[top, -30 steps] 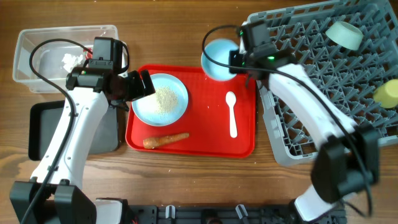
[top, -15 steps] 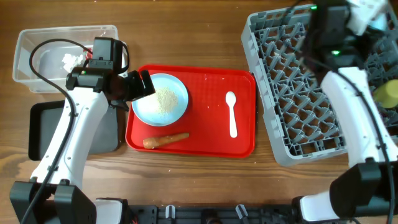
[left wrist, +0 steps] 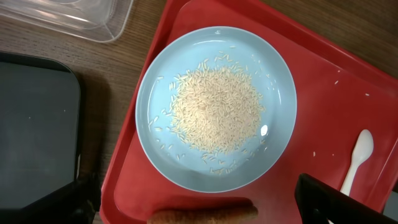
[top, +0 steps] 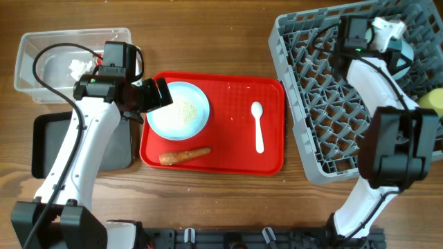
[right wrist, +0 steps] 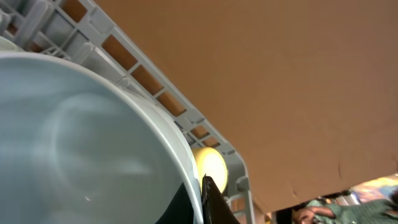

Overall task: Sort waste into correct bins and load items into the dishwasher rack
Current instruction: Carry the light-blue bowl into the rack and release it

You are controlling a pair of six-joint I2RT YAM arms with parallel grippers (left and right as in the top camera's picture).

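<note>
A pale blue plate [top: 178, 111] heaped with rice grains [left wrist: 214, 115] lies on the left of the red serving tray [top: 232, 86]. The carrot stick [top: 184, 155] lies in front of it and the white spoon [top: 257, 126] to its right. My left gripper [top: 156, 93] is open and empty high above the plate's left side. My right gripper [top: 399, 50] is over the far right of the grey rack [top: 325, 117], shut on the rim of the pale blue bowl [right wrist: 81, 137], held tilted. The yellow-green cup [top: 430, 104] sits in the rack.
The clear tub [top: 41, 41] at the back left holds a white tissue wad [top: 79, 66]. The black tray [top: 48, 142] lies in front of it, partly under my left arm. The rack's wall [right wrist: 124, 56] rises close to my right gripper.
My right arm has carried the pale blue bowl from the red tray's back edge to the rack's far right. My left arm has not moved.
</note>
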